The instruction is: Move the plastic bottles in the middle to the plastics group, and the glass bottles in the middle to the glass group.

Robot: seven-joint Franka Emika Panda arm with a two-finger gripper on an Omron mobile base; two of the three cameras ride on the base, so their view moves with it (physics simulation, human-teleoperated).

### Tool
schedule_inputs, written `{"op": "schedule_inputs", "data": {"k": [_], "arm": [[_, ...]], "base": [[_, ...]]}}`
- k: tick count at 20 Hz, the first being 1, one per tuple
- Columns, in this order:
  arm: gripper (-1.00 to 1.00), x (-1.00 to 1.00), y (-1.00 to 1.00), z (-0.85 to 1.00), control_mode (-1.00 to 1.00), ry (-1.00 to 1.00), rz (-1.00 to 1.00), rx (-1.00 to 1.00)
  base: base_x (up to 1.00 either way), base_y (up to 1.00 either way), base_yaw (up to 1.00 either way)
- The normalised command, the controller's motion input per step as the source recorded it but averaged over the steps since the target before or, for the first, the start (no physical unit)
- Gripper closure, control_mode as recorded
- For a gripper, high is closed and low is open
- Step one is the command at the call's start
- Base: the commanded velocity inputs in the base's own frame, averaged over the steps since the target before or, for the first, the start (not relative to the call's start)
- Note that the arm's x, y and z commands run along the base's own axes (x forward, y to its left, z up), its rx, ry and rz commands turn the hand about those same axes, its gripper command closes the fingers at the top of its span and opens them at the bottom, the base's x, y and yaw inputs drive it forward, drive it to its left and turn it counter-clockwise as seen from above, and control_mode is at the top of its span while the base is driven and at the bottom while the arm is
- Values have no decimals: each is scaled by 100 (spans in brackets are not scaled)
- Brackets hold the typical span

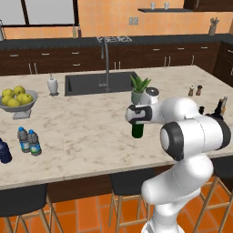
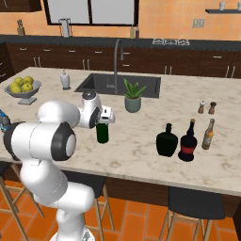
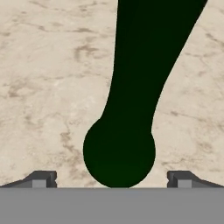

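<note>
My gripper (image 3: 112,178), jaws wide and empty, hovers over the green wine bottle (image 2: 102,132) mid-counter. The black bottle (image 2: 166,140) already stands beside the glass group; both water bottles (image 1: 28,141) sit together.

- green bottle (image 3: 144,74): very dark green
- counter (image 1: 91,123): beige marble, brown veins
- squat bottle (image 2: 166,140): black
- round bottle (image 2: 188,141): dark, red label
- slim bottle (image 2: 207,135): amber

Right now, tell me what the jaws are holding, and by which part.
Nothing is held. The gripper hangs open above the green wine bottle, its jaws standing wide on either side of the bottle's top without touching it.
</note>
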Motion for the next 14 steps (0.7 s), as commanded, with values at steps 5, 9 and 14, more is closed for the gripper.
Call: {"op": "schedule_inputs", "data": {"k": [5,9,14], "arm": [[-100,8,0,-20,-100,0,0,0],[-100,8,0,-9,-100,0,0,0],[-100,2,0,-2,-100,0,0,0]], "base": [[0,0,0],[0,0,0],[0,0,0]]}}
